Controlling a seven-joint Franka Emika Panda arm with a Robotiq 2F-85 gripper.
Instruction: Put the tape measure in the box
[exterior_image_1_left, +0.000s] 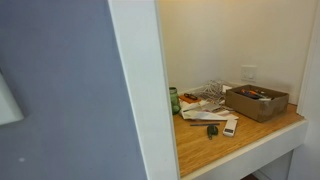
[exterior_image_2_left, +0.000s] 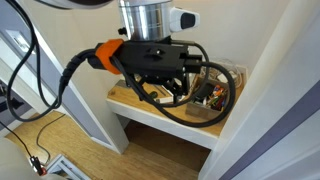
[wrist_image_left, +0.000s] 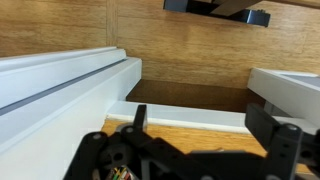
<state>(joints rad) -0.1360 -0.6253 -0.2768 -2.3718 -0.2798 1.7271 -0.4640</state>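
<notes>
Exterior view: the tape measure (exterior_image_1_left: 212, 130) lies on the wooden shelf (exterior_image_1_left: 200, 152), just in front of the box (exterior_image_1_left: 257, 102), outside it. In the wrist view the claw (wrist_image_left: 200, 118) is spread wide, gripping nothing; its position relative to the tape measure cannot be told.

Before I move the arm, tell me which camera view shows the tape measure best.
An exterior view shows it best: the tape measure lies unblocked on the wooden shelf, small but whole. In the exterior view filled by the arm, I can barely make it out. The wrist view shows no tape measure.
</notes>
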